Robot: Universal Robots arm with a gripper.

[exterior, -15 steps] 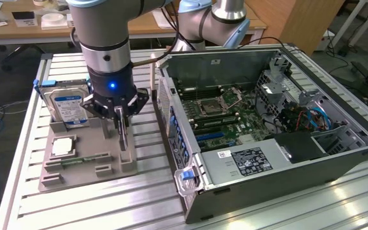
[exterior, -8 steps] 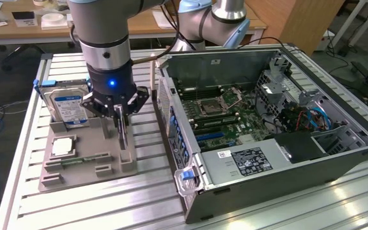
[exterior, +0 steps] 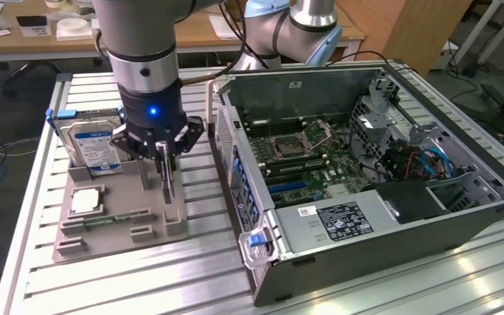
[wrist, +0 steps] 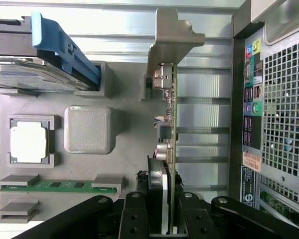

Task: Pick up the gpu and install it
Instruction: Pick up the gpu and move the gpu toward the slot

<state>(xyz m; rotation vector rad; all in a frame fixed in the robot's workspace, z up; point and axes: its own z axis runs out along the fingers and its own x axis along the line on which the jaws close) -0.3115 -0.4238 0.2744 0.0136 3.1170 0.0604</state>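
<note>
One step in hand: the pick-up. By my judgement the installing half of the task is not yet begun.
Hold: the gripper (wrist: 162, 206) is clenched on the gpu (wrist: 165, 130), with a dark finger pressed against each flat face at the cooler end.
Where the card is: it stands on edge at the side of the printed tray (wrist: 129, 159) nearest the computer case (exterior: 409, 256), near its rear port panel (wrist: 251, 94) but apart from it. Whether it has left its slot I cannot tell.
What the move calls for: as I judge it, the card must be kept upright and square, lifted straight clear of the tray's holders, then lined up edge-first with the motherboard (exterior: 300, 154) inside the open case.
Risk: a thin card gripped at one end could tilt or twist, and the bracket could catch on the case frame.
Card make-up: a thin green board edge, a black cooler block (wrist: 157, 184), and a bent silver metal bracket (wrist: 172, 40) at the far end.
Tray: matte grey plastic with blocky pockets and one finely ribbed square pad (wrist: 88, 129).
Other parts in the tray: a hard drive (exterior: 94, 146) in a blue carrier (wrist: 65, 47), a square processor (wrist: 29, 142) and a narrow green memory stick (wrist: 55, 185).
Table: slotted aluminium table (exterior: 129, 282), shiny and ridged.
</note>
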